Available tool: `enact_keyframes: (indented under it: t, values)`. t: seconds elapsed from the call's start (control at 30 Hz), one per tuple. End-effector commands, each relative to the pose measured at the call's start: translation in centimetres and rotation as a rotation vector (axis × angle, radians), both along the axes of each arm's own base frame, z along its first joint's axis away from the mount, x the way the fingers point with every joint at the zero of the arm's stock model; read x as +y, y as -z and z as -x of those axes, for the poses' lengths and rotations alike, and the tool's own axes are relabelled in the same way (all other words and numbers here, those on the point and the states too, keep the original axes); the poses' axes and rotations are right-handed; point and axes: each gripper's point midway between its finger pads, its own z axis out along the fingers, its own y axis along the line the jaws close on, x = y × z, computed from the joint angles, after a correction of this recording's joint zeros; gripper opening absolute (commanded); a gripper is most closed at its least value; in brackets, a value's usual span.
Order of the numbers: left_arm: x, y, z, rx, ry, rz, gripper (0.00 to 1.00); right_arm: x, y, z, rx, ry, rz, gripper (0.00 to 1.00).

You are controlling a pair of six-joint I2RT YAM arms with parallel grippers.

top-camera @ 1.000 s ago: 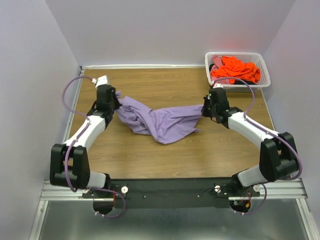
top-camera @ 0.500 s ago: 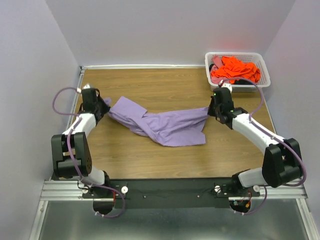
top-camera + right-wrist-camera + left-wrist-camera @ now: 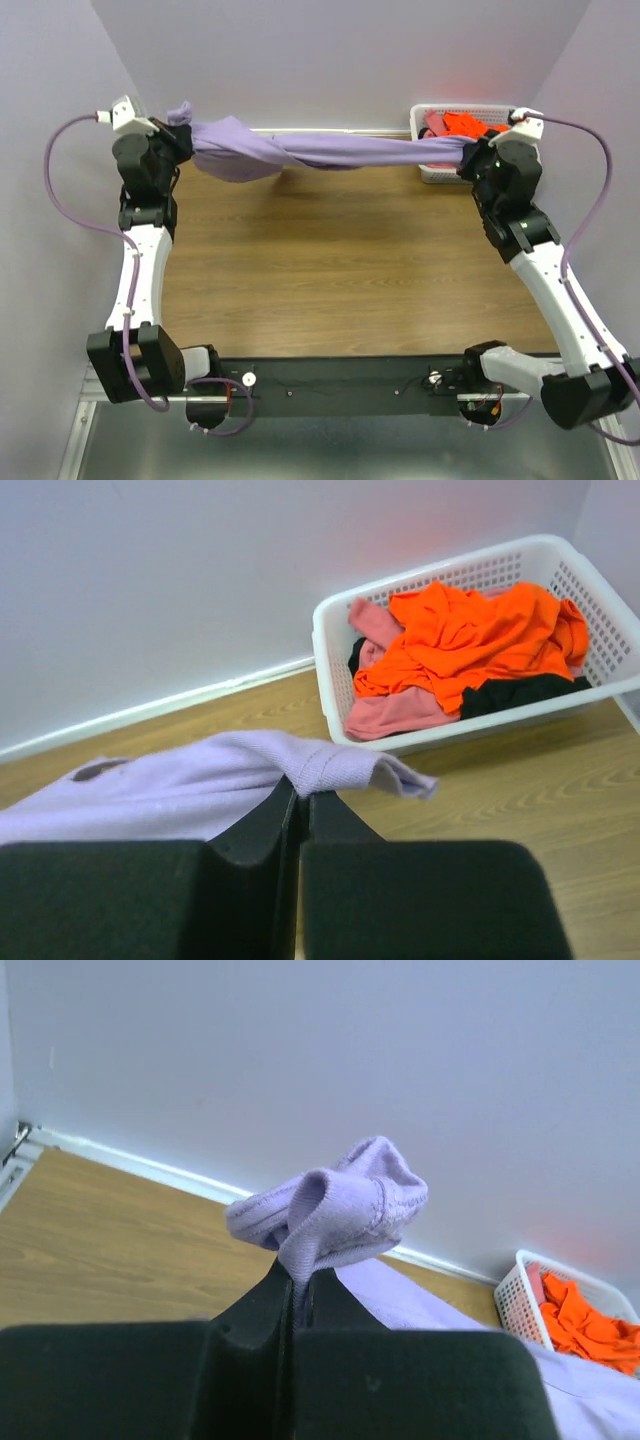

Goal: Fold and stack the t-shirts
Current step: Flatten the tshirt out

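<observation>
A lavender t-shirt (image 3: 320, 152) hangs stretched and twisted in the air across the back of the table, held at both ends. My left gripper (image 3: 178, 140) is shut on its left end, where a bunched hem (image 3: 335, 1200) sticks up above the jaws. My right gripper (image 3: 470, 155) is shut on the right end, and a stitched edge (image 3: 330, 760) folds over the fingertips. Orange (image 3: 470, 630) and pink (image 3: 395, 712) t-shirts lie crumpled in the white basket (image 3: 330, 640) at the back right.
The white lattice basket (image 3: 525, 112) stands in the back right corner, just behind my right gripper, and also holds a dark garment (image 3: 520, 692). Walls close in the table on the left, back and right. The wooden tabletop (image 3: 340, 270) lies bare below the raised shirt.
Both arms have lifted and spread apart towards the back corners. The lavender shirt has come off the table and now hangs taut between the grippers.
</observation>
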Motion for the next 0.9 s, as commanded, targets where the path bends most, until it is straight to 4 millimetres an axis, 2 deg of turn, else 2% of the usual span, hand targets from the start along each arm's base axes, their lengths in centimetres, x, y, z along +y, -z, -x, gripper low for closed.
enact_keyframes:
  t: [0.0, 0.03, 0.07, 0.1, 0.13, 0.17, 0.2, 0.23, 0.27, 0.3, 0.33, 0.4, 0.47, 0.53, 0.63, 0.7, 0.77, 0.8, 0.83, 0.87]
  values:
    - [1.4, 9.9, 1.7, 0.210, -0.084, 0.080, 0.02, -2.5, 6.9, 2.2, 0.130, 0.099, 0.037, 0.10]
    - [1.1, 11.6, 2.3, 0.241, -0.079, 0.107, 0.04, -2.5, 8.7, 2.6, 0.164, 0.099, 0.037, 0.16]
    - [0.7, 15.7, 3.6, 0.320, -0.072, 0.136, 0.12, -2.6, 10.1, 3.2, 0.193, 0.102, 0.035, 0.20]
    - [-0.1, 16.8, 4.4, 0.339, -0.052, 0.177, 0.25, -2.7, 12.7, 4.0, 0.242, 0.111, 0.025, 0.24]
    - [-0.4, 18.4, 5.2, 0.367, -0.043, 0.194, 0.30, -2.8, 13.7, 4.5, 0.263, 0.111, 0.020, 0.27]
    - [-0.9, 21.2, 6.6, 0.426, -0.040, 0.209, 0.40, -2.8, 14.0, 4.9, 0.267, 0.108, 0.011, 0.36]
    - [-1.1, 21.8, 7.3, 0.434, -0.036, 0.219, 0.47, -2.6, 14.7, 5.2, 0.282, 0.098, 0.008, 0.39]
    - [-1.3, 22.8, 8.1, 0.468, -0.033, 0.225, 0.61, -2.1, 15.3, 5.5, 0.297, 0.068, 0.000, 0.45]
    - [-1.4, 23.6, 8.8, 0.492, -0.034, 0.222, 0.66, -1.9, 15.7, 5.5, 0.310, 0.054, -0.002, 0.48]
    - [-1.3, 23.6, 9.2, 0.503, -0.041, 0.214, 0.72, -1.5, 15.8, 5.5, 0.317, 0.032, -0.002, 0.50]
    - [-1.0, 23.9, 9.6, 0.527, -0.055, 0.191, 0.72, -0.5, 15.8, 5.3, 0.323, -0.023, -0.013, 0.52]
    - [-0.5, 23.3, 9.8, 0.543, -0.076, 0.166, 0.72, 0.8, 16.7, 4.8, 0.362, -0.095, 0.003, 0.57]
    - [0.0, 22.3, 9.7, 0.555, -0.102, 0.111, 0.72, 3.1, 16.8, 4.2, 0.385, -0.217, -0.015, 0.59]
    - [0.2, 22.0, 9.2, 0.568, -0.113, 0.061, 0.72, 5.8, 18.6, 4.0, 0.456, -0.359, -0.040, 0.59]
    - [-0.8, 21.6, 8.0, 0.592, -0.093, -0.018, 0.72, 8.4, 20.6, 3.7, 0.537, -0.488, -0.088, 0.60]
    - [-2.3, 22.5, 6.8, 0.639, -0.050, -0.072, 0.77, 9.4, 21.5, 3.6, 0.573, -0.533, -0.094, 0.61]
    - [-2.5, 22.7, 5.4, 0.670, -0.042, -0.093, 0.77, 10.5, 23.1, 3.8, 0.624, -0.576, -0.105, 0.61]
    - [-2.4, 24.5, 4.7, 0.727, -0.044, -0.104, 0.77, 10.7, 23.2, 3.7, 0.627, -0.583, -0.107, 0.61]
    - [-3.6, 25.2, 4.4, 0.751, -0.012, -0.123, 0.77, 11.2, 23.8, 3.9, 0.647, -0.595, -0.107, 0.61]
    - [-3.7, 25.6, 3.7, 0.764, -0.005, -0.135, 0.77, 11.4, 24.1, 4.0, 0.655, -0.602, -0.104, 0.62]
